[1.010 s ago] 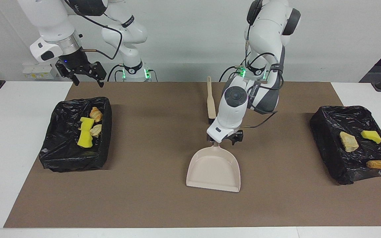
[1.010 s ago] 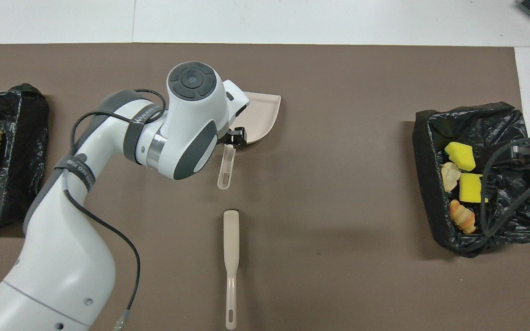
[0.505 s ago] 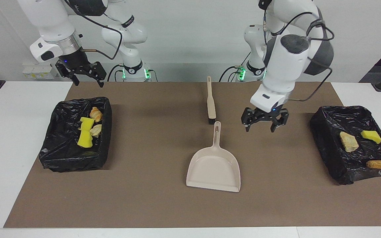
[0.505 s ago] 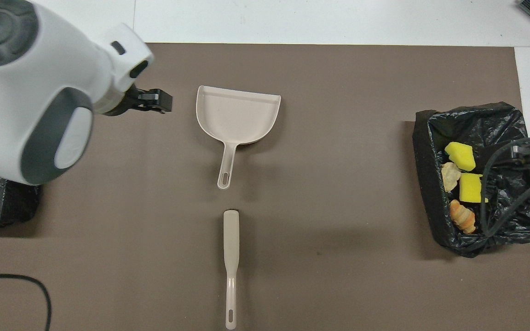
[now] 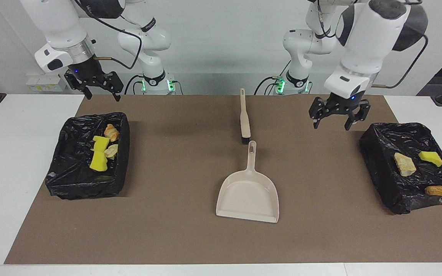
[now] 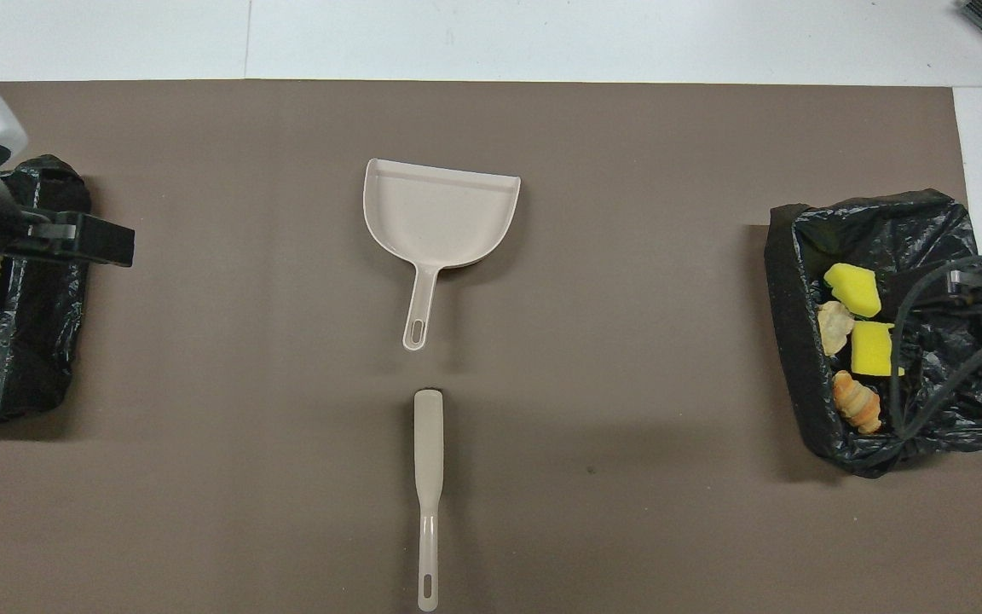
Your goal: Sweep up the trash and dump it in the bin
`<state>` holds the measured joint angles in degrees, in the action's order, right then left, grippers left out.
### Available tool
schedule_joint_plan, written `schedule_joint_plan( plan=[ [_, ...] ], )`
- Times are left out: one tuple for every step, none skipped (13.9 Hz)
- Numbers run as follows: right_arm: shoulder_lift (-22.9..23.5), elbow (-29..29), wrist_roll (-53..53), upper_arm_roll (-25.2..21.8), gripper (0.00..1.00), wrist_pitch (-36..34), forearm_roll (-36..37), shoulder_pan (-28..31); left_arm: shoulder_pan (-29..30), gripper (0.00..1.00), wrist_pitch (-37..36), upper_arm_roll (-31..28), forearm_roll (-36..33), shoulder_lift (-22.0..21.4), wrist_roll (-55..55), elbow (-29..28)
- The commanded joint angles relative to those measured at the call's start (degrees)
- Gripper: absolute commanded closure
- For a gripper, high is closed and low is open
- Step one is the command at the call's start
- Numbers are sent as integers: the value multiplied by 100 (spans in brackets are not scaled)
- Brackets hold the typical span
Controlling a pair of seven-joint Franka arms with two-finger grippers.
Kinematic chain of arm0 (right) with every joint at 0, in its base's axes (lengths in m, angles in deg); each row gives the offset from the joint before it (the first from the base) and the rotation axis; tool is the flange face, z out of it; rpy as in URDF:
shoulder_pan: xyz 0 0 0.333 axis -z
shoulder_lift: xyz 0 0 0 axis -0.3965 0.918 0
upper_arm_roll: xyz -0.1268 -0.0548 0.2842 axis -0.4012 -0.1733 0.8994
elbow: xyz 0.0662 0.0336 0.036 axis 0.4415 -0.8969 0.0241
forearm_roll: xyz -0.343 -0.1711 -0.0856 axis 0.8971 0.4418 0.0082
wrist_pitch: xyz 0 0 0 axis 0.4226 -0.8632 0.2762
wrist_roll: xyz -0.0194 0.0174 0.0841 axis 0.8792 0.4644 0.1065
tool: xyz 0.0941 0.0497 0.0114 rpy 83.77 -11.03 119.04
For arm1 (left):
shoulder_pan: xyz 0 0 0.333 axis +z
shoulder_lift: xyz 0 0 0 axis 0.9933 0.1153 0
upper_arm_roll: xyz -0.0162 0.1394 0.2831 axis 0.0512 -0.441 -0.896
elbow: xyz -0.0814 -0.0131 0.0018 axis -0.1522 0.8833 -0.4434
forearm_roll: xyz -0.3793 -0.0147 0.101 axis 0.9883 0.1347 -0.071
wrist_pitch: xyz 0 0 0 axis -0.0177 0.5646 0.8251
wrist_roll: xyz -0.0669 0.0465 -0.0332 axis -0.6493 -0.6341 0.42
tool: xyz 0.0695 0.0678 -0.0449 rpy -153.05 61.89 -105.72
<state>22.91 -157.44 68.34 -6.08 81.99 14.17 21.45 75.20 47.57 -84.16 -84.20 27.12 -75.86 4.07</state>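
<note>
The dustpan (image 5: 248, 195) lies mid-mat, with the brush (image 5: 244, 117) nearer the robots. The left gripper (image 5: 339, 116) and right gripper (image 5: 99, 90), both raised toward the mat's ends, gape wide, holding nothing.

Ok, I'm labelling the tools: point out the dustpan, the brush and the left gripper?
dustpan (image 5: 248, 197), facing view, middle of the pan.
brush (image 5: 244, 120), facing view, on its handle.
left gripper (image 5: 338, 115), facing view, midway between fingertips.
</note>
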Motion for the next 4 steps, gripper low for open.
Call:
schedule_joint_plan(
  plan=[
    [-95,-128,-56,2,0,118,-66,24,307,0,-373,16,365,82,-121,192],
    [-95,-128,-56,2,0,118,-66,24,421,0,-409,24,401,108,-304,298],
    [-95,-128,-56,2,0,118,-66,24,448,0,-427,16,393,100,-506,342],
    [-95,-128,-56,2,0,118,-66,24,501,0,-462,16,393,91,-560,343]
  ],
)
